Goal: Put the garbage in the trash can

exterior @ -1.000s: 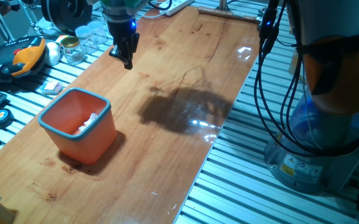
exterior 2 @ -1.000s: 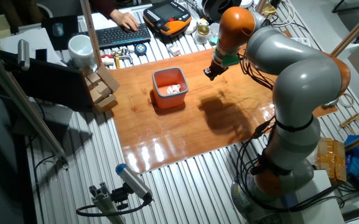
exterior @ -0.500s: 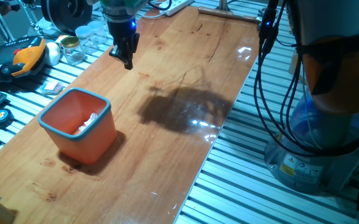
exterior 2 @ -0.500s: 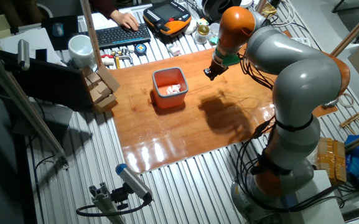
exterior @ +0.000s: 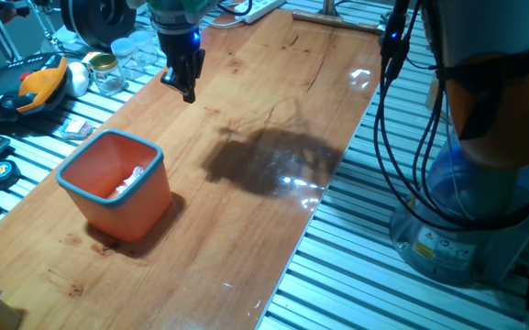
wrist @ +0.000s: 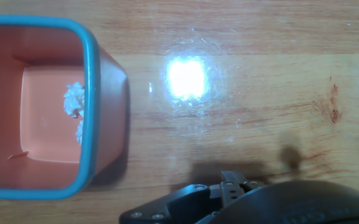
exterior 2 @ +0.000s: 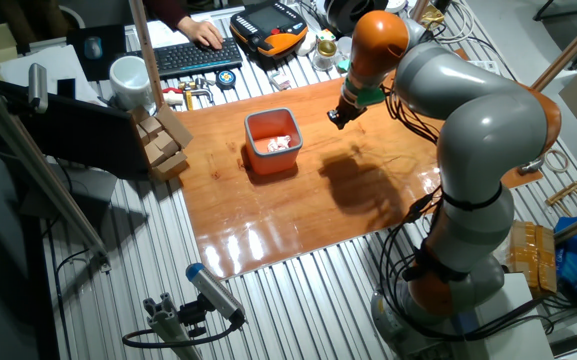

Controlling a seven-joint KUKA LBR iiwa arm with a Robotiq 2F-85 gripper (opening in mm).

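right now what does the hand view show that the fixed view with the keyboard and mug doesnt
Only the hand view looks straight down into the trash can, showing the garbage as white crumpled bits on its floor, plus a bright glare spot on the wood. Only that fixed view shows the arm, the gripper hanging over the table beside the bin, the keyboard, the mug and someone's hand. Both show the orange, blue-rimmed bin on the wooden table with white scrap inside.

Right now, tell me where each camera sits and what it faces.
One fixed view: raised above the table's end, facing the trash can and end effector.
Other fixed view: high, facing down at the table and whole arm.
Hand view: straight down; the end effector's housing shows.
All share the trash can holding the garbage.
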